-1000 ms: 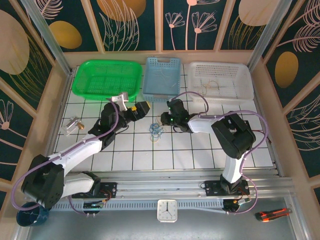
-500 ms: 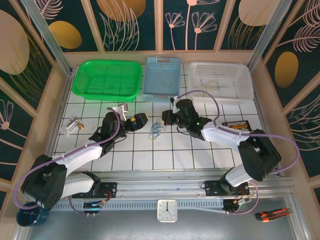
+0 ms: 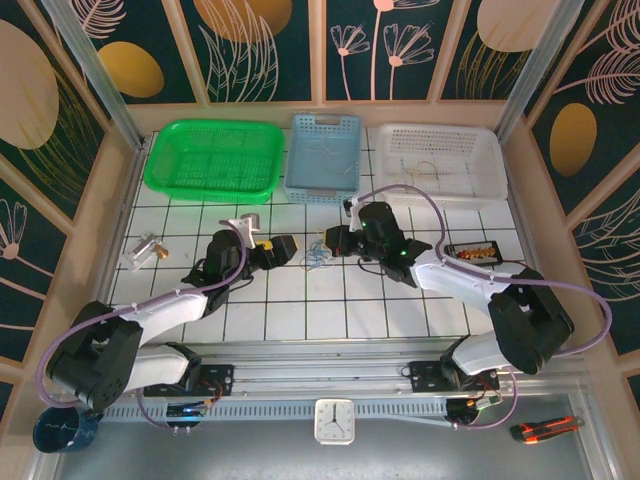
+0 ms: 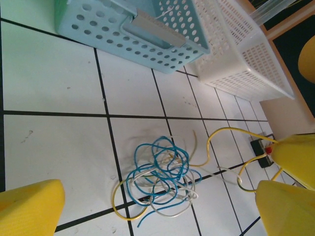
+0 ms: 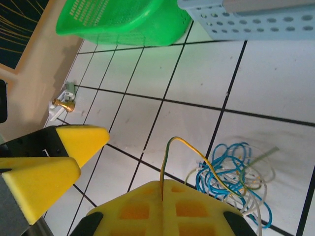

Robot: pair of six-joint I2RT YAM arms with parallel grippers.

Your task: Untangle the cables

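My right end effector (image 5: 162, 192) pinches a yellow strand (image 5: 183, 143) of the knotted cables (image 4: 160, 179) beside it, my left end effector (image 3: 286, 247) wide; untangling seemingly barely begun.

Plastic is lying on glossy tile.
The cables (image 4: 157, 179) are looking smooth and plastic-coated on a shining table (image 4: 49, 83); the blue basket (image 4: 147, 34) at 12 o'clock and white basket (image 4: 246, 59) at 1 o'clock are showing perforated plastic; the left gripper (image 4: 165, 189) is showing matt, textured yellow fingers (image 4: 29, 206).
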